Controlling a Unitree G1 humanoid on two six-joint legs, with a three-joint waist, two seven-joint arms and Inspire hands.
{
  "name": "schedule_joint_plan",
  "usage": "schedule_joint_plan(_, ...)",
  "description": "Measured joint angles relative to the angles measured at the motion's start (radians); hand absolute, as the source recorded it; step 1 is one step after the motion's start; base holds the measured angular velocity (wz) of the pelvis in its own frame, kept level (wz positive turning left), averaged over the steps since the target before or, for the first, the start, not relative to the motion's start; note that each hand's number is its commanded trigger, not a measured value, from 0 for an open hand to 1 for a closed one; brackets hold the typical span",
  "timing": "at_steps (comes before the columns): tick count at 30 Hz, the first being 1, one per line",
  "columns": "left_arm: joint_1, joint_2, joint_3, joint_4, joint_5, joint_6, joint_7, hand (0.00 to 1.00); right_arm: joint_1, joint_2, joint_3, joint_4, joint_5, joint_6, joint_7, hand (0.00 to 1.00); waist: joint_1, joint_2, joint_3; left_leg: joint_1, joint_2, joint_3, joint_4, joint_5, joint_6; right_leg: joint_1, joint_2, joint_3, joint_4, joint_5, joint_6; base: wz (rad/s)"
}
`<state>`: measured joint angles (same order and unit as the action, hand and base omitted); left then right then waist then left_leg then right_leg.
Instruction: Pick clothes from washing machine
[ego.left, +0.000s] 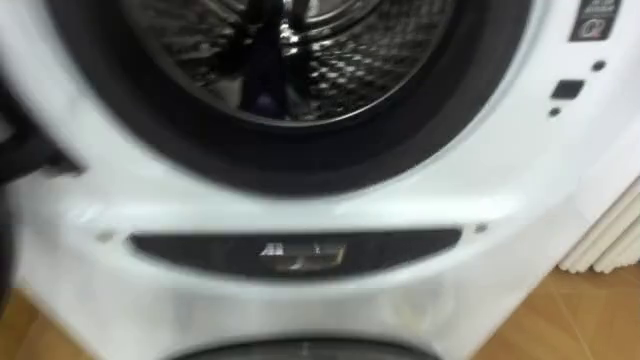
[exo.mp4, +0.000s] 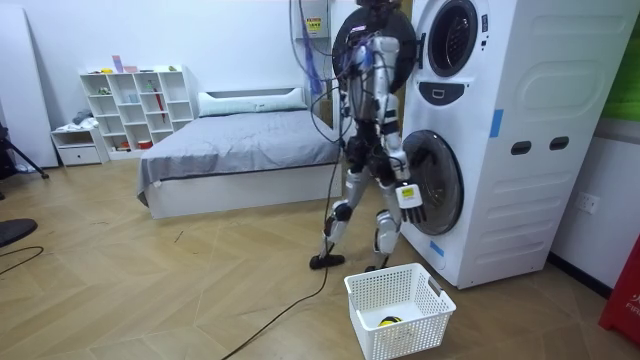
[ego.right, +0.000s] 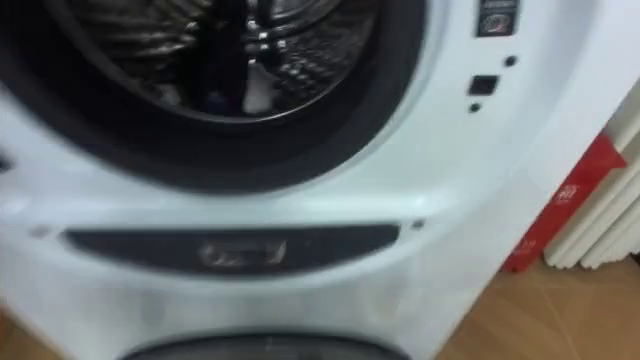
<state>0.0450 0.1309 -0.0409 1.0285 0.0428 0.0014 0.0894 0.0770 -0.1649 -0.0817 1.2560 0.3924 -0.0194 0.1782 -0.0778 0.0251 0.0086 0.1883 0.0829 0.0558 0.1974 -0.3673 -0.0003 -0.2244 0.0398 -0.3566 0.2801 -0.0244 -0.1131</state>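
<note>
The white stacked washing machine (ego.left: 330, 205) is faced. The right hand (exo.mp4: 409, 198) is hung low by its lower door, fingers relaxed, empty. A dark cloth-like shape (ego.left: 262, 70) is seen inside the upper perforated steel drum (ego.left: 400, 60).

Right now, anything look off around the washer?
Nothing stands out. The upper drum is open, its dark rim unbroken. The white basket stands upright on the floor by the robot's feet, with a small yellow item inside, and nothing is spilled around it.
</note>
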Motion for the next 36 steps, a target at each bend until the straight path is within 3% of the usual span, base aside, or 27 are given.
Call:
schedule_joint_plan(2, 0.014, 0.004, 0.001, 0.030, -0.001, -0.003, -0.007, 0.00, 0.008, 0.001, -0.001, -0.003, 0.004, -0.001, -0.001, 0.00, 0.000, -0.007, -0.0010, -0.015, -0.030, 0.004, -0.001, 0.020, 0.036, 0.014, -0.012, 0.035, -0.067, 0.081, 0.021, -0.08)
schedule_joint_plan(3, 0.020, 0.006, 0.002, 0.052, -0.005, -0.004, -0.008, 0.00, 0.015, 0.002, -0.001, -0.004, 0.018, -0.001, -0.002, 0.00, -0.003, -0.016, -0.0038, -0.032, -0.051, 0.016, 0.003, 0.033, 0.057, 0.017, -0.024, 0.068, -0.103, 0.129, 0.047, 0.05)
schedule_joint_plan(4, 0.026, 0.009, -0.001, 0.066, -0.009, -0.004, -0.008, 0.00, 0.019, 0.002, -0.002, -0.003, 0.048, 0.001, -0.006, 0.00, -0.003, -0.019, -0.0017, -0.050, -0.062, 0.037, 0.015, 0.045, 0.071, 0.015, -0.044, 0.098, -0.103, 0.150, 0.083, 0.20)
schedule_joint_plan(5, 0.030, 0.010, -0.002, 0.077, -0.009, -0.004, -0.008, 0.00, 0.026, 0.003, -0.009, -0.003, 0.061, 0.001, -0.006, 0.00, -0.006, -0.018, -0.0037, -0.059, -0.061, 0.052, 0.024, 0.049, 0.072, 0.016, -0.058, 0.105, -0.069, 0.124, 0.098, 0.47)
schedule_joint_plan(6, 0.041, 0.010, -0.002, 0.079, -0.009, -0.004, -0.007, 0.00, 0.044, 0.003, -0.029, -0.004, 0.085, 0.001, -0.006, 0.00, -0.019, -0.020, -0.0042, -0.064, -0.056, 0.092, 0.021, 0.063, 0.071, 0.024, -0.092, 0.108, 0.037, 0.043, 0.125, 0.66)
schedule_joint_plan(7, 0.042, 0.011, -0.002, 0.078, -0.009, -0.004, -0.006, 0.00, 0.053, 0.000, -0.033, -0.004, 0.108, 0.000, -0.011, 0.00, -0.021, -0.022, -0.0035, -0.064, -0.058, 0.116, 0.007, 0.082, 0.073, 0.044, -0.126, 0.111, 0.135, -0.031, 0.133, 0.58)
schedule_joint_plan(10, 0.048, 0.022, 0.008, 0.079, -0.009, -0.004, -0.005, 0.00, 0.071, -0.004, -0.016, -0.002, 0.102, 0.000, -0.023, 0.00, 0.003, -0.030, -0.0042, -0.062, -0.062, 0.125, 0.002, 0.102, 0.074, 0.171, -0.163, 0.145, 0.222, -0.130, 0.168, 0.06)
schedule_joint_plan(12, 0.053, 0.023, 0.039, 0.082, -0.010, -0.004, -0.006, 0.00, 0.070, 0.000, -0.003, 0.005, 0.074, 0.000, -0.022, 0.00, 0.005, -0.040, -0.0033, -0.064, -0.065, 0.136, 0.004, 0.106, 0.069, 0.244, -0.159, 0.172, 0.169, -0.151, 0.178, -0.21)
schedule_joint_plan(14, 0.053, 0.022, 0.057, 0.082, -0.010, -0.004, -0.006, 0.00, 0.068, 0.001, 0.025, 0.020, 0.065, 0.001, -0.022, 0.00, 0.010, -0.059, -0.0093, -0.068, -0.072, 0.155, 0.005, 0.110, 0.062, 0.277, -0.148, 0.176, 0.071, -0.159, 0.181, -0.41)
schedule_joint_plan(16, 0.052, 0.020, 0.059, 0.084, -0.010, -0.007, -0.006, 0.00, 0.061, 0.000, 0.049, 0.022, 0.047, 0.000, -0.021, 0.00, 0.032, -0.061, -0.0126, -0.077, -0.074, 0.188, 0.005, 0.115, 0.054, 0.294, -0.140, 0.174, -0.019, -0.158, 0.180, -0.61)
schedule_joint_plan(17, 0.050, 0.015, 0.059, 0.091, -0.011, -0.010, -0.006, 0.00, 0.055, -0.004, 0.058, 0.023, 0.028, -0.001, -0.021, 0.00, 0.032, -0.065, -0.0152, -0.085, -0.069, 0.200, 0.005, 0.118, 0.048, 0.298, -0.132, 0.168, -0.056, -0.146, 0.168, -0.38)
schedule_joint_plan(21, 0.050, 0.010, 0.059, 0.096, -0.055, -0.019, -0.006, 0.00, 0.052, 0.002, 0.068, 0.028, 0.004, 0.000, -0.023, 0.00, 0.037, -0.063, -0.0132, -0.086, -0.049, 0.217, 0.000, 0.126, 0.033, 0.292, -0.107, 0.186, -0.077, -0.131, 0.152, -0.18)
schedule_joint_plan(23, 0.054, 0.009, 0.066, 0.097, -0.057, -0.020, -0.010, 0.00, 0.043, 0.002, 0.069, 0.029, -0.028, 0.000, -0.023, 0.00, 0.043, -0.066, -0.0071, -0.079, -0.043, 0.218, 0.001, 0.126, 0.028, 0.294, -0.100, 0.189, -0.079, -0.130, 0.150, -0.07)
schedule_joint_plan(24, 0.061, 0.009, 0.075, 0.097, -0.077, -0.022, -0.013, 0.00, 0.037, 0.001, 0.069, 0.029, -0.051, 0.000, -0.023, 0.00, 0.048, -0.073, 0.0002, -0.074, -0.041, 0.219, -0.001, 0.125, 0.025, 0.297, -0.096, 0.189, -0.080, -0.130, 0.150, 0.00)
schedule_joint_plan(26, 0.075, 0.009, 0.079, 0.097, -0.113, -0.025, -0.014, 0.00, 0.032, 0.001, 0.069, 0.028, -0.066, -0.001, -0.021, 0.00, 0.052, -0.071, -0.0003, -0.076, -0.035, 0.217, 0.000, 0.122, 0.020, 0.299, -0.092, 0.185, -0.084, -0.130, 0.150, 0.02)
schedule_joint_plan(31, 0.100, 0.011, 0.134, 0.121, -0.292, -0.025, -0.010, 0.00, 0.030, -0.002, 0.058, 0.031, -0.067, 0.001, -0.014, 0.00, 0.060, -0.067, -0.0019, -0.085, -0.028, 0.192, 0.009, 0.120, 0.013, 0.309, -0.084, 0.157, -0.099, -0.129, 0.146, 0.12)
schedule_joint_plan(32, 0.100, 0.010, 0.149, 0.124, -0.325, -0.024, -0.009, 0.00, 0.029, -0.003, 0.058, 0.032, -0.066, 0.000, -0.015, 0.00, 0.061, -0.066, 0.0011, -0.080, -0.029, 0.187, 0.008, 0.120, 0.012, 0.308, -0.084, 0.157, -0.101, -0.129, 0.146, 0.07)
schedule_joint_plan(36, 0.097, 0.017, 0.299, 0.131, -0.559, -0.024, -0.007, 0.00, 0.031, -0.010, -0.004, 0.037, -0.067, 0.000, -0.014, 0.00, 0.090, -0.050, 0.0044, -0.074, -0.028, 0.179, 0.000, 0.119, 0.011, 0.324, -0.083, 0.156, -0.111, -0.129, 0.146, 0.02)
